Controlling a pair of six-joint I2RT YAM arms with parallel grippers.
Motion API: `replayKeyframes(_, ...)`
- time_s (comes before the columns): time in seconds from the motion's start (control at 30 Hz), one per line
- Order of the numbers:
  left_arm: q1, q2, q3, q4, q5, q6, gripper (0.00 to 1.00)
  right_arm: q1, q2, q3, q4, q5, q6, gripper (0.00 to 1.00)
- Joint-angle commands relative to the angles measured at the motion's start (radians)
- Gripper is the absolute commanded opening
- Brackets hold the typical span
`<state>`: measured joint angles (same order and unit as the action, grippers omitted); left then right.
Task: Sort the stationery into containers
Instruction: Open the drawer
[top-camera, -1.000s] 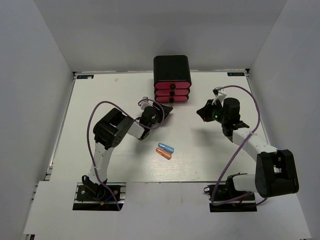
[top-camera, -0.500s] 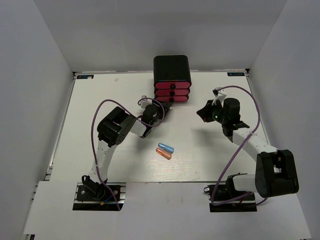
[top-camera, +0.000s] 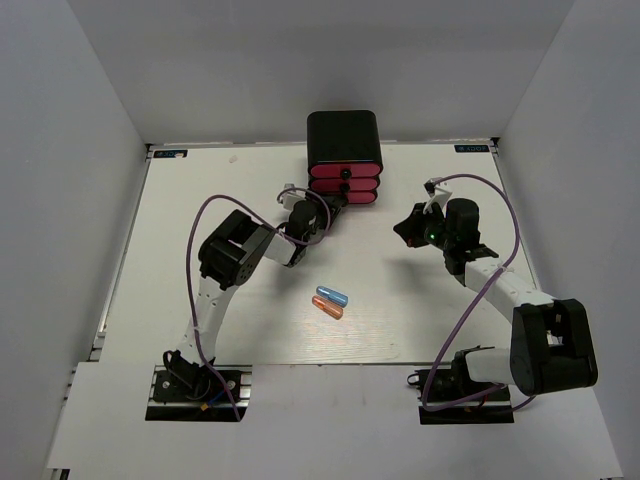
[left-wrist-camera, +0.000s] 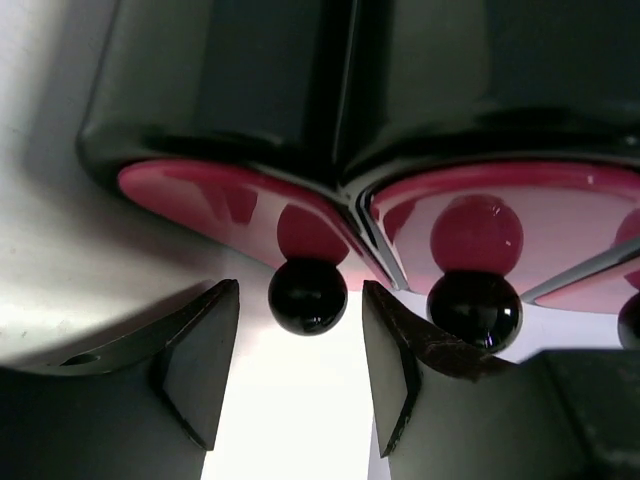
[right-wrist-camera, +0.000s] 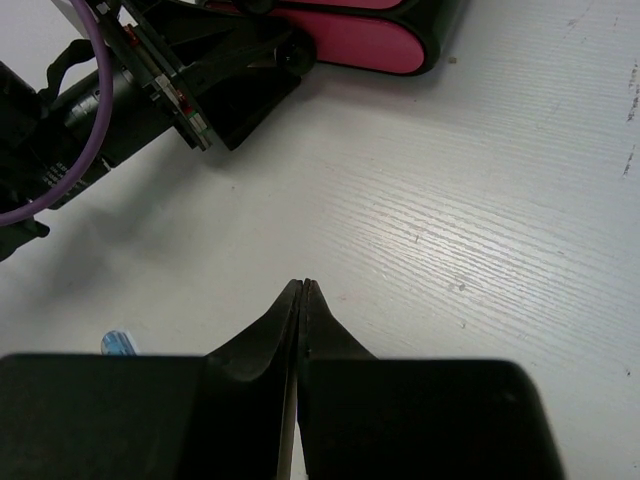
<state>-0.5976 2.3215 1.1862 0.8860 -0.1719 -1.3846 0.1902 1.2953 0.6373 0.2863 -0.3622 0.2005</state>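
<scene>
From above, the left claw (top-camera: 330, 208) sits at the black cabinet (top-camera: 344, 135), against its lowest pink drawer (top-camera: 352, 198). The blue capsule (top-camera: 332, 296) and orange capsule (top-camera: 327, 309) lie on the desk (top-camera: 200, 200), well in front of the cabinet.

In the left wrist view, the claw is open, its fingers flanking a black knob (left-wrist-camera: 307, 296) without touching it.

In the right wrist view, the right claw (right-wrist-camera: 302, 290) is closed and empty, in front of the cabinet.

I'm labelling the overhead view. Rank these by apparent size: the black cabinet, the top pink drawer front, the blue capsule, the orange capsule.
1. black cabinet
2. top pink drawer front
3. blue capsule and orange capsule: these look alike, so I can't rank them.
</scene>
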Motion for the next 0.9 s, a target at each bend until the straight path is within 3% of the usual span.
replayKeyframes(0.0,0.005,0.016,0.035,-0.058,0.006,0.01,0.63,-0.003,-0.005,-0.004,0.025,-0.004,-0.019,0.0)
replayKeyframes(0.27,0.005,0.026,0.023,-0.03,0.043,0.01,0.42,-0.003,0.004,-0.002,0.028,-0.009,-0.024,0.0)
replayKeyframes(0.37,0.005,0.016,-0.046,0.016,0.067,0.01,0.36,0.0,0.007,-0.004,0.033,-0.014,-0.033,0.0)
replayKeyframes(0.67,-0.022,-0.053,-0.278,0.177,0.124,0.033,0.38,0.003,0.012,-0.025,0.051,-0.067,-0.067,0.04)
replayKeyframes(0.73,-0.022,-0.063,-0.29,0.189,0.135,0.033,0.43,0.003,0.01,-0.027,0.051,-0.087,-0.088,0.16)
replayKeyframes(0.77,-0.022,-0.063,-0.29,0.189,0.135,0.033,0.55,0.002,0.012,-0.027,0.05,-0.124,-0.099,0.25)
replayKeyframes(0.8,-0.022,-0.063,-0.29,0.189,0.135,0.033,0.61,0.002,0.01,-0.028,0.051,-0.144,-0.137,0.4)
replayKeyframes(0.87,-0.022,-0.074,-0.29,0.179,0.135,0.033,0.74,0.002,0.009,-0.024,0.047,-0.225,-0.167,0.54)
